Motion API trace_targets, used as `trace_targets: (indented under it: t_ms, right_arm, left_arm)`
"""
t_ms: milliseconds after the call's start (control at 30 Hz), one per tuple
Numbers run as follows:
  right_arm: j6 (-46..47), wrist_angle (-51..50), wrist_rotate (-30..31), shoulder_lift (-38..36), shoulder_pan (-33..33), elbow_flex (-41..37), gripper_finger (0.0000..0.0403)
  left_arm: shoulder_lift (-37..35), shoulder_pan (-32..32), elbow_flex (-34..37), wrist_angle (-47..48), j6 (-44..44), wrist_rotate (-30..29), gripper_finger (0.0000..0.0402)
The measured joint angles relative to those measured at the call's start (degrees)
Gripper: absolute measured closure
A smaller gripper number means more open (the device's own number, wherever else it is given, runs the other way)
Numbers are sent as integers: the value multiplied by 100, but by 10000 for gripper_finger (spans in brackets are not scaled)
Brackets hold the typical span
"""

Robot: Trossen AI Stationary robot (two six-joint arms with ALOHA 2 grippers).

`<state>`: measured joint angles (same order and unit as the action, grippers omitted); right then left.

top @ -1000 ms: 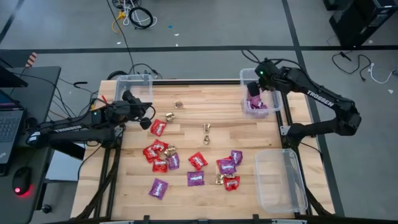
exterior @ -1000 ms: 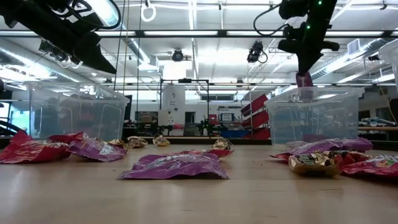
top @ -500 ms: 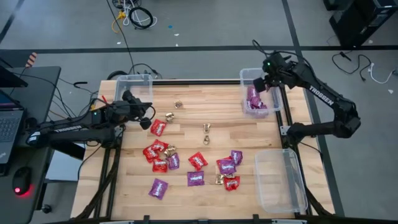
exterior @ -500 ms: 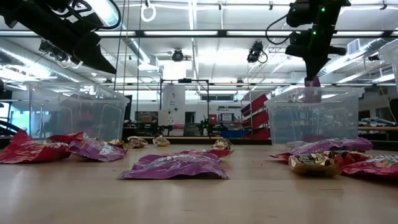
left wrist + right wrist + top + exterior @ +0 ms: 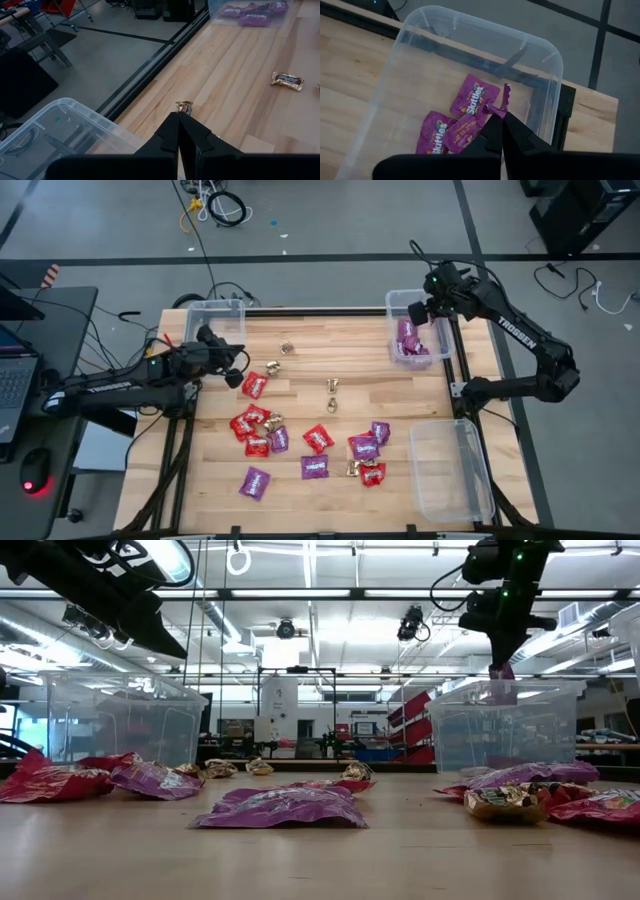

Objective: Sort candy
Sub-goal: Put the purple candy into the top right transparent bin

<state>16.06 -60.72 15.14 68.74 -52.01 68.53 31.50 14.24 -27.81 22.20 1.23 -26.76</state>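
Since a second ago the right arm has swung a bit toward the far rim of its bin; nothing else budged. Going left to right: the left end effector (image 5: 240, 367) hangs pinched shut and empty beside the left clear bin (image 5: 213, 320). Mid-desk (image 5: 330, 350), the loose candy (image 5: 310, 448) lies scattered: red packets, purple packets and small gold pieces. The right end effector (image 5: 417, 313) is above the far right bin (image 5: 392, 305), clamped on a purple packet (image 5: 503, 99), with more purple ones (image 5: 474, 96) inside.
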Motion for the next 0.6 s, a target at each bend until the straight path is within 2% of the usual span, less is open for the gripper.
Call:
trace_targets:
  t_ms: [333,600]
  right_arm:
    - [196,116,-13,417,0,0,403]
    - [222,539,-509,768,0,0,403]
  left_arm:
    - [0,0,0,0,0,1,393]
    - [-1,1,0,0,0,0,393]
